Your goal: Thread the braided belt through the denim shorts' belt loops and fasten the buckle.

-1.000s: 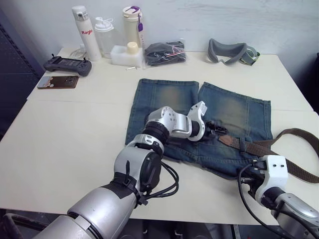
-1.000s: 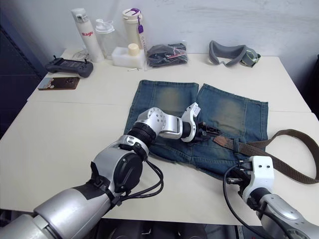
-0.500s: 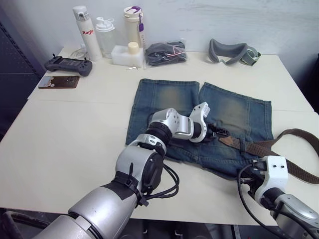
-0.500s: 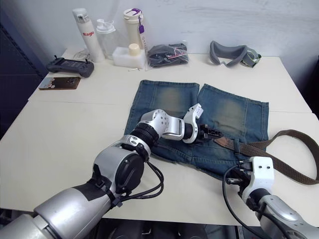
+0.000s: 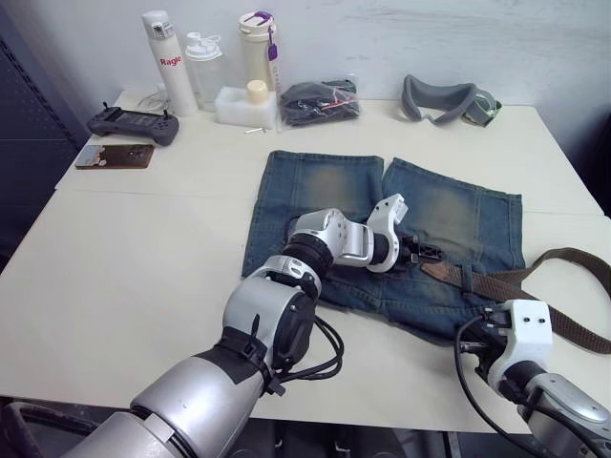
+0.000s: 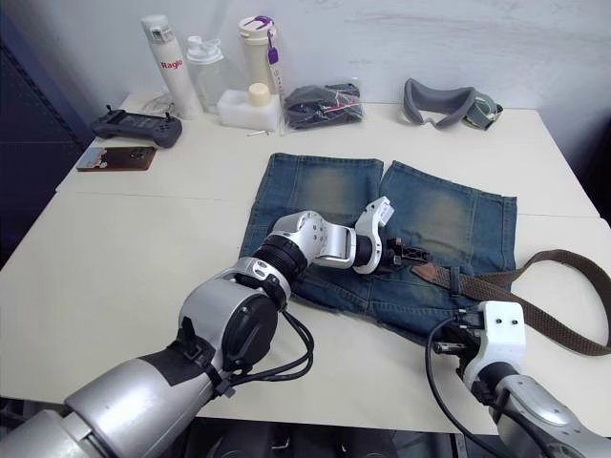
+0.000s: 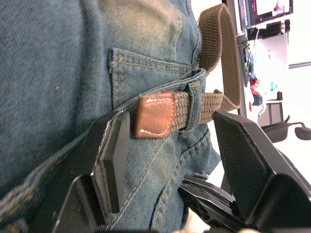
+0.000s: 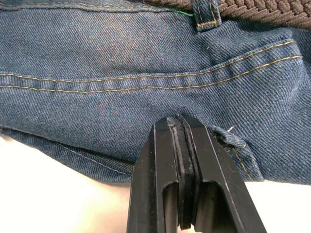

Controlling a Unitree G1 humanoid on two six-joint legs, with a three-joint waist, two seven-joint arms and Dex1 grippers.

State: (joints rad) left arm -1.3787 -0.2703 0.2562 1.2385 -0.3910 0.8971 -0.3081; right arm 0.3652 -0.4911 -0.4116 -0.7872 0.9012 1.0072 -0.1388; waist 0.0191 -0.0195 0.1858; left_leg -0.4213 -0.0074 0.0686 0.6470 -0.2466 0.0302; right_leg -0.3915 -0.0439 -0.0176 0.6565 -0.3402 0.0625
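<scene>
The shorts [image 5: 382, 239] lie flat on the worktop [image 5: 143, 248], waistband toward the robot. The belt [image 5: 535, 272] has passed through one loop [image 7: 195, 103]; its leather tip [image 7: 154, 115] pokes out just past that loop, and the rest trails off to the robot's right in a loose curve over the worktop edge. The buckle cannot be made out.

The left pincer [image 7: 165, 160] stands partly open and holds nothing. The tip lies between its two fingers [image 7: 112, 160], close to one of them. The right pincer [image 8: 181, 179] is fully closed, holding the waistband edge of the shorts, near the belted loop.

The likely step is gripping the tip to draw the belt onward. The risks:
- If the left pincer closes too low, it may pinch denim with the leather, so a pull would drag the shorts rather than the belt.
- With the waistband pinned at only one spot, the fabric could bunch up.
- The hanging length could tug the tip back out of the loop.
</scene>
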